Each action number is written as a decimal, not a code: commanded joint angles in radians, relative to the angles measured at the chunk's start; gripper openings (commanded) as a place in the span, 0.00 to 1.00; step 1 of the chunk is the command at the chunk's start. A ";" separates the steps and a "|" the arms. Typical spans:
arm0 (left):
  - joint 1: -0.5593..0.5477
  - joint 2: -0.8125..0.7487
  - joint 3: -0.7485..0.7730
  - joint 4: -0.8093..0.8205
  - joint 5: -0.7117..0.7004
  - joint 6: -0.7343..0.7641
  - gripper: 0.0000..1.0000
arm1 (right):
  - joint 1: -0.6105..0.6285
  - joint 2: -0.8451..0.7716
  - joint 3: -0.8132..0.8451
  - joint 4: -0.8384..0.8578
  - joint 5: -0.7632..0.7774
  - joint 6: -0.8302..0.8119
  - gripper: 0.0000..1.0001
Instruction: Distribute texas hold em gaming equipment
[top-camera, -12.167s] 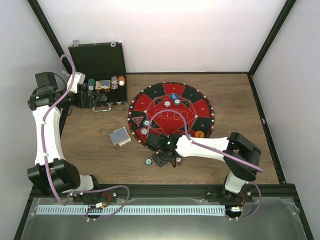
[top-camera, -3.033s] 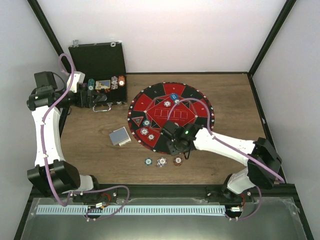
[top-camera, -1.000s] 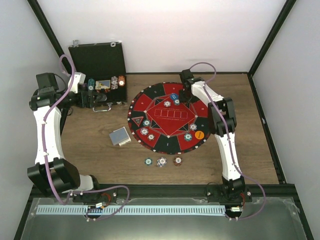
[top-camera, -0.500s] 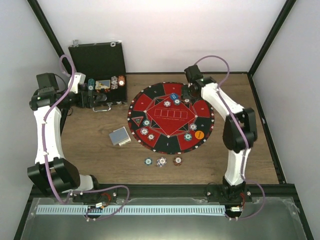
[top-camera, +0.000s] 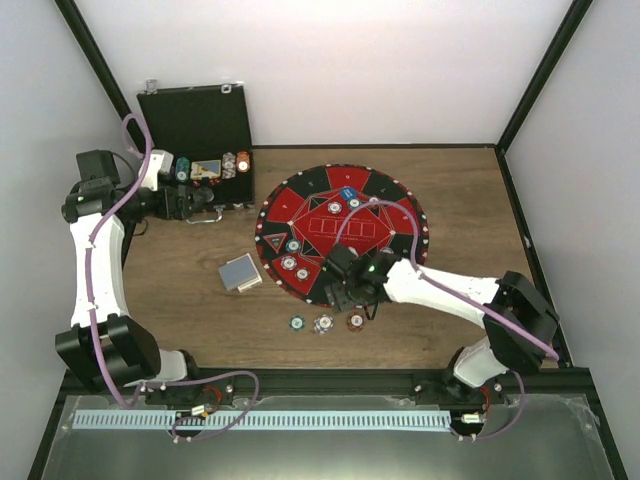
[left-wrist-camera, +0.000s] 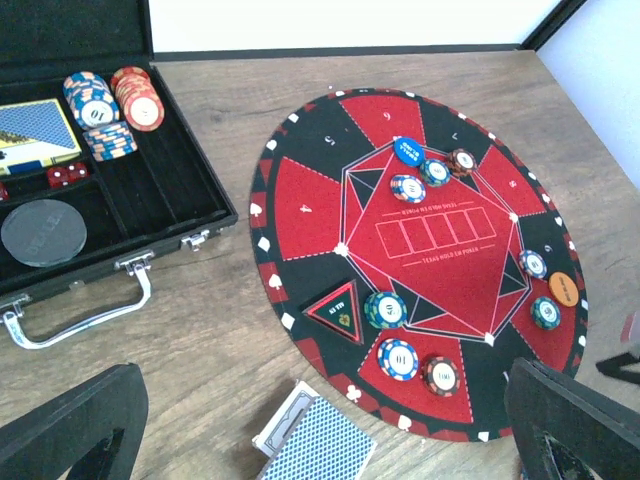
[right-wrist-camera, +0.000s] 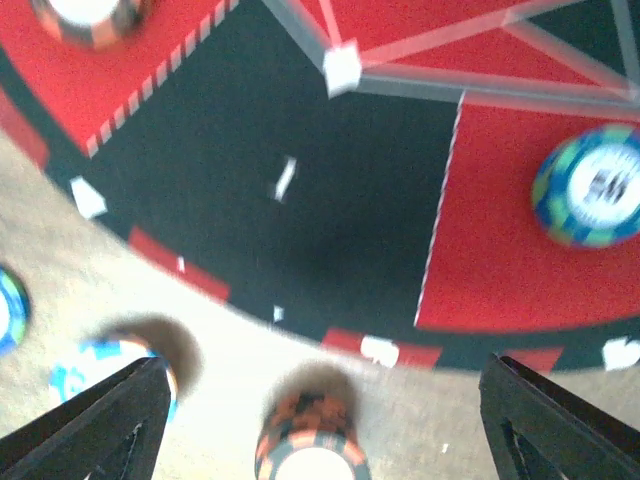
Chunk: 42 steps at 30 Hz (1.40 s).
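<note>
Three small chip stacks stand on the wood before the round mat: green, white and brown. My right gripper hangs open over the mat's near edge. In the right wrist view the brown stack lies between my open fingers, untouched. The card deck lies left of the mat. Several chips and a blue disc sit on the mat. The orange disc shows in the left wrist view. My left gripper is open and empty by the case.
The open black case at the back left holds more chips, a boxed deck and a dark disc. Its handle points toward the front of the table. The right arm lies across the mat's right side.
My right arm has swung from the mat's far side back to its near edge, above the brown stack. The left arm has barely moved.
</note>
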<state>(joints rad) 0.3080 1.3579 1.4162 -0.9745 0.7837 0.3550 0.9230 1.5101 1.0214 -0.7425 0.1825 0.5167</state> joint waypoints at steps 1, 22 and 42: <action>0.003 -0.023 -0.022 -0.001 0.011 0.004 1.00 | 0.092 -0.047 -0.090 -0.010 -0.004 0.141 0.87; 0.003 -0.031 -0.016 -0.007 0.003 0.007 1.00 | 0.169 0.006 -0.179 0.048 0.000 0.194 0.61; 0.003 -0.036 -0.008 -0.016 0.000 0.016 1.00 | 0.167 -0.041 -0.119 -0.020 0.061 0.193 0.34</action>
<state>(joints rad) 0.3080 1.3434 1.3968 -0.9756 0.7792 0.3557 1.0843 1.5208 0.8379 -0.7200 0.1886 0.6968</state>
